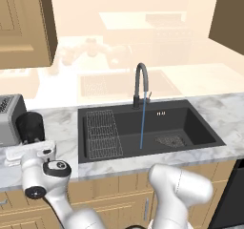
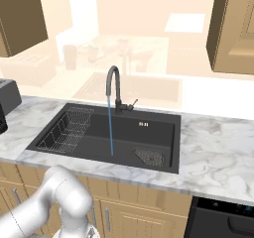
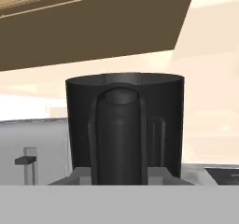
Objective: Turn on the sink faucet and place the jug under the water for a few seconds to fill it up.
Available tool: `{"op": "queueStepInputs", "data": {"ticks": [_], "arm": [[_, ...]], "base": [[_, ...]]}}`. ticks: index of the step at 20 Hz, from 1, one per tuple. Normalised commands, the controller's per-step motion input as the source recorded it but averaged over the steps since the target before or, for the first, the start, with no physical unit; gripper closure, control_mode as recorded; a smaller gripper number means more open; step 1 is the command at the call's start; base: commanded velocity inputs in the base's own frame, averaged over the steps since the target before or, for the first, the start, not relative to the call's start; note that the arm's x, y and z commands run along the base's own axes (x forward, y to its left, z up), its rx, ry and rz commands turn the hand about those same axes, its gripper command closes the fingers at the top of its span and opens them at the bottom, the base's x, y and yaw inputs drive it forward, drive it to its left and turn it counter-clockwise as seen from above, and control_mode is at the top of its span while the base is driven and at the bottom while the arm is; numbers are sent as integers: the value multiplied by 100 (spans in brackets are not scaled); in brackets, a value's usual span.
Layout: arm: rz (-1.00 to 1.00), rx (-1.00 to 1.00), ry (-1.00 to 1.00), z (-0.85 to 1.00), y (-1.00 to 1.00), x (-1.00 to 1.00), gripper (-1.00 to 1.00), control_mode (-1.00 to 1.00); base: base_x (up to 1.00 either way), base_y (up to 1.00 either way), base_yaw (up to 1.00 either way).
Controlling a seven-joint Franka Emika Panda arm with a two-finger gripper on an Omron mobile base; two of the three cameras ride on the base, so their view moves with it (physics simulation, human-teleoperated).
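Nearest the base, the white arm bends low over the counter's front edge in the left base view, its hand reaching left toward the jug (image 1: 30, 127). The gripper (image 1: 28, 144) sits at the handle of the jug, and the hand view places the jug's handle (image 3: 116, 134) directly ahead, filling the space where the fingers meet. The jaws stand narrowed about the handle; the gripper is clenched on the jug. The fingertips themselves are hidden at the bottom of the hand view, so contact on each side cannot be confirmed.

The jug stands upright on the marble counter (image 1: 62, 123), left of the sink (image 1: 190, 123) and well apart from the stream. A silver toaster (image 1: 10, 118) sits just beside the jug on its left.

In the sink, a wire rack (image 1: 102, 133) occupies the left part of the basin and a drain grate (image 1: 170, 140) lies toward the right front. The water (image 1: 142, 128) falls as a thin straight blue line from the spout to the basin floor, between rack and grate.

At the sink's rear edge, the sink faucet (image 1: 140, 82) stands upright, its arched spout facing forward. Its side lever (image 2: 132, 104) projects out to the right in the right base view.

Wooden wall cabinets (image 1: 24, 23) hang above and behind the counter.
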Motion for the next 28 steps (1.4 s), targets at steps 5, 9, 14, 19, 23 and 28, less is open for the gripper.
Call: {"op": "queueStepInputs", "data": {"ticks": [5,9,14,19,23,28], "arm": [[-26,6,3,41,-56,-35,100,-100],[-31,3,2,14,-94,-28,100,-100],[-30,0,0,1,-100,-2,100,-100],[-29,0,3,2,-98,14,100,-100],[-24,0,10,6,-95,36,100,-100],[-19,0,13,1,-80,45,100,-100]], "base": [[0,0,0],[0,0,0],[0,0,0],[0,0,0],[0,0,0],[0,0,0]]}}
